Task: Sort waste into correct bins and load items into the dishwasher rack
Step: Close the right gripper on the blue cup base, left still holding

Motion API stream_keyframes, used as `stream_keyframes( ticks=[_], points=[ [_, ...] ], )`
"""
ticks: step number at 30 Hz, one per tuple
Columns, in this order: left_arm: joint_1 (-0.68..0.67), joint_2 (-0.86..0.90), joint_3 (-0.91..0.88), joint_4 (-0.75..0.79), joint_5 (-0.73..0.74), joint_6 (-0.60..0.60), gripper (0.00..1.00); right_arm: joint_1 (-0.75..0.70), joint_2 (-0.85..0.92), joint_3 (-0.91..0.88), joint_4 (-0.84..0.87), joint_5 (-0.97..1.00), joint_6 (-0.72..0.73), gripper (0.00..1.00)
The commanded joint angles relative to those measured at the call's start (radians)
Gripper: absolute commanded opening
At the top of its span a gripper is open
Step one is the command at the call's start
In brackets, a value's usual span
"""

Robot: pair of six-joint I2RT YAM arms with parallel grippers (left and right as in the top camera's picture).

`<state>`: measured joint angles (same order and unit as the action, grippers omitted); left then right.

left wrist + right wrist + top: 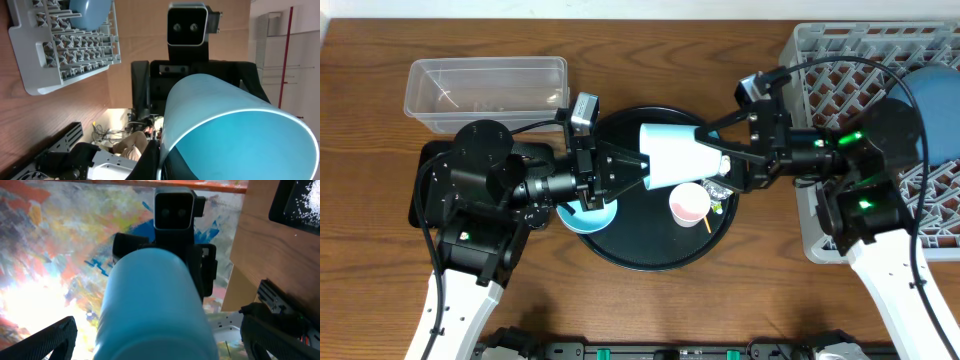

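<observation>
A pale blue cup (155,310) fills the centre, base toward the lens. The right claw (160,340) stands wide, its black fingers (47,340) clear of the cup on either side. Behind sits the other arm's camera (173,210). To the right lie the wooden tabletop (260,255) and a black tray (280,212) flecked with white rice (306,197).

Table (380,200): wood, brown, visible grain, satin sheen.
Dishwasher rack (840,45): grey plastic, matt.
Clear tub (485,63): transparent plastic, glossy.
Round tray (640,250): black, smooth, glossy.
Pale blue bowl (675,155): smooth, slight sheen; material cannot be told.
Pink cup (689,203): smooth, glossy.
</observation>
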<state>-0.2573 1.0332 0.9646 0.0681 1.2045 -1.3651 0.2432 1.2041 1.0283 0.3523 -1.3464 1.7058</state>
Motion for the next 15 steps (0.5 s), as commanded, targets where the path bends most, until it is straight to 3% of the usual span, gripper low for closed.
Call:
stream_keyframes(
  ticks=[1,15],
  points=[
    [-0.003,-0.003,0.014,0.009,0.008,-0.01,0.06,0.027,0.016,0.003,0.011,0.027,0.01,0.99],
    [-0.003,-0.003,0.014,0.009,0.011,-0.009,0.06,0.047,0.019,0.003,0.012,0.038,0.005,0.84]
  ],
)
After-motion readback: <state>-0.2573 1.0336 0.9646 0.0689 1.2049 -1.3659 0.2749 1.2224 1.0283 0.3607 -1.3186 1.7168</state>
